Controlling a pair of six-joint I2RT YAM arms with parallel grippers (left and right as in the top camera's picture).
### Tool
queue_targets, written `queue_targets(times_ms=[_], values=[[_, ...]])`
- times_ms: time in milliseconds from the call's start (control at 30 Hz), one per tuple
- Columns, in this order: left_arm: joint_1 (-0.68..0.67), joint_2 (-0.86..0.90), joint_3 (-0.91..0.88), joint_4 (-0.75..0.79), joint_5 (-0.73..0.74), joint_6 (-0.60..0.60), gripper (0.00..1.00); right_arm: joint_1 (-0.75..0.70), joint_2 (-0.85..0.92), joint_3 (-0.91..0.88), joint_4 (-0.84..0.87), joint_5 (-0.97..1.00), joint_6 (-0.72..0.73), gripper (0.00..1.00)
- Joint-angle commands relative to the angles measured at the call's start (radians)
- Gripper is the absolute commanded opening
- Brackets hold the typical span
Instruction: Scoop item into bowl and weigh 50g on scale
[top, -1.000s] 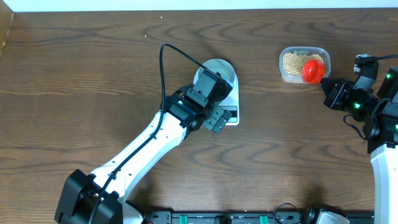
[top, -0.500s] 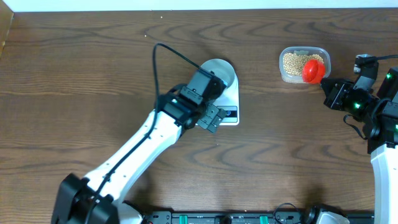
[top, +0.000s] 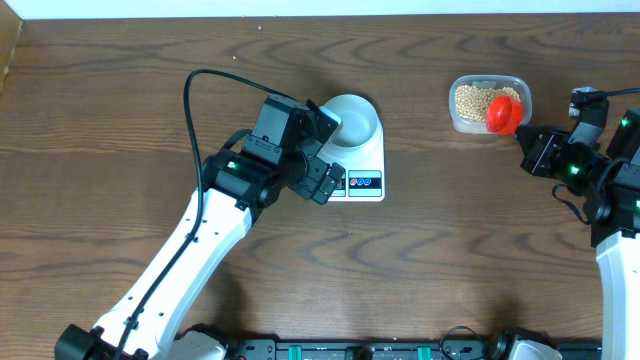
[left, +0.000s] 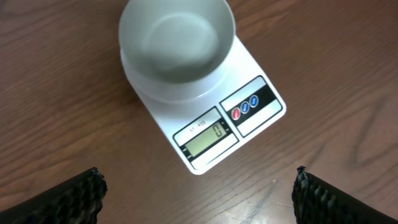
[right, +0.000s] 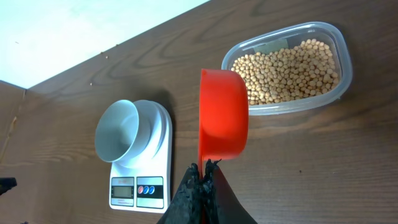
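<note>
Two arms are in service over a dark brown wooden table.

**Overhead view.** The flat white rectangular kitchen scale is the reference point. A small round pale bluish-white bowl sits on its rear platform. The left gripper hangs just beside the scale's left edge. Well apart to the right of the scale, and slightly behind it, stands a clear rounded-rectangular plastic tub holding the small round tan-yellow beans. A red plastic scoop overlaps the tub's near right part, and the right gripper is further right again.

**Left wrist view.** The bowl is empty. The grey LCD display on the scale's front edge reads 0, with three round buttons beside it. The left fingers stand wide apart and grasp nothing.

**Right wrist view.** The right fingers are closed on the scoop's handle, and the cup points away from them. Its interior is hidden, so whether it is loaded cannot be determined. All visible beans lie in the tub. None are in the bowl.

**Handling.** The beans are judged hard, light, smooth and free-rolling.
- Do not pinch them. Move them only in the scoop, kept level and gripped at the handle.
- Pour low over the bowl's centre, because strays will bounce off the rim.
- The bowl appears light and may shift on the scale. If it needs steadying, take hold at the rim.
</note>
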Motion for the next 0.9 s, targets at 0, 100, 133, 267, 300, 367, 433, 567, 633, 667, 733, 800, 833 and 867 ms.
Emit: queue_targets(times_ms=[0, 100, 133, 267, 300, 367, 433, 567, 633, 667, 733, 800, 833, 867], values=[[0.008, 0.011, 0.0, -0.006, 0.052, 0.017, 0.98, -0.006, -0.001, 0.012, -0.001, 0.001, -0.015, 0.01], [0.017, 0.023, 0.0, -0.006, 0.077, 0.017, 0.98, -0.006, -0.001, 0.012, -0.001, 0.001, -0.015, 0.01], [0.018, 0.024, 0.0, -0.006, 0.076, 0.017, 0.98, -0.006, -0.001, 0.012, -0.001, 0.001, -0.015, 0.01], [0.018, 0.024, 0.0, -0.005, 0.076, 0.017, 0.98, -0.006, -0.001, 0.012, -0.003, 0.001, -0.015, 0.01], [0.018, 0.024, 0.0, -0.006, 0.076, 0.017, 0.98, -0.006, -0.001, 0.012, -0.005, 0.001, -0.015, 0.01], [0.018, 0.024, 0.0, -0.006, 0.076, 0.017, 0.98, -0.006, -0.001, 0.012, -0.005, 0.001, -0.015, 0.01], [0.018, 0.024, 0.0, -0.006, 0.076, 0.017, 0.98, -0.006, -0.001, 0.012, -0.005, 0.001, -0.015, 0.01], [0.018, 0.024, 0.0, -0.006, 0.076, 0.017, 0.98, -0.006, -0.001, 0.012, -0.006, 0.001, -0.015, 0.01], [0.018, 0.024, 0.0, -0.006, 0.076, 0.017, 0.98, -0.006, -0.001, 0.012, -0.006, 0.001, -0.015, 0.01], [0.018, 0.024, 0.0, -0.006, 0.076, 0.017, 0.98, -0.006, -0.001, 0.012, -0.007, 0.001, -0.015, 0.01], [0.018, 0.024, 0.0, -0.006, 0.076, 0.017, 0.98, -0.006, -0.001, 0.012, -0.007, 0.001, -0.015, 0.01], [0.018, 0.024, 0.0, -0.006, 0.076, 0.017, 0.98, -0.006, -0.001, 0.012, -0.008, 0.001, -0.015, 0.01], [0.018, 0.024, 0.0, -0.006, 0.076, 0.017, 0.98, -0.006, -0.001, 0.012, -0.009, 0.001, -0.015, 0.01], [0.018, 0.024, 0.0, -0.006, 0.076, 0.017, 0.98, -0.006, -0.001, 0.012, -0.01, 0.001, -0.016, 0.01]])
